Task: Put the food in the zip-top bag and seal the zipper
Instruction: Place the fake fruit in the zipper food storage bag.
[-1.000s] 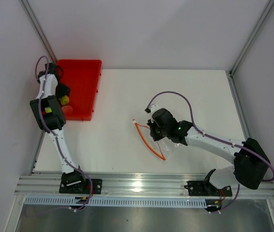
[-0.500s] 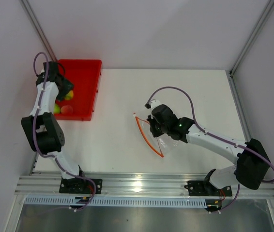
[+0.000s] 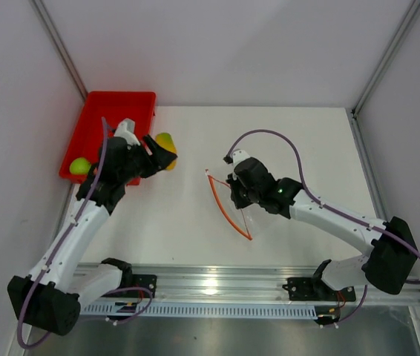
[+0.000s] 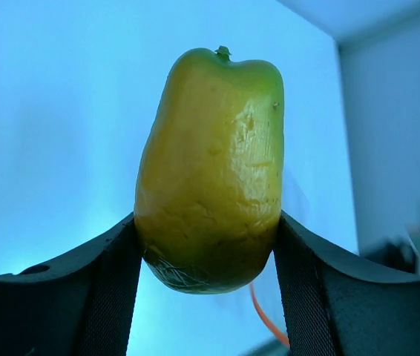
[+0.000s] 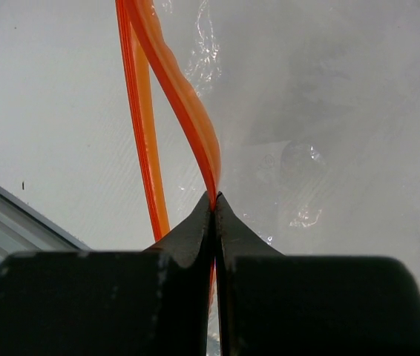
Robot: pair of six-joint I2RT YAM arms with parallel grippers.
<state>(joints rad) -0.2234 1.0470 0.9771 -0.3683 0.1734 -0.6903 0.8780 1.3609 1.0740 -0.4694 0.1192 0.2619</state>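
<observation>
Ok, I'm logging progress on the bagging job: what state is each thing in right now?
left gripper: closed on the yellow-green fruit.
yellow-green fruit: gripped, outside the red tray.
right gripper: shut, pinching one zipper strip.
zipper: unsealed, its two strips parted.
zip-top bag: mouth open, no fruit visible inside.
green fruit: loose in the tray.
red tray: holds the green fruit.
</observation>
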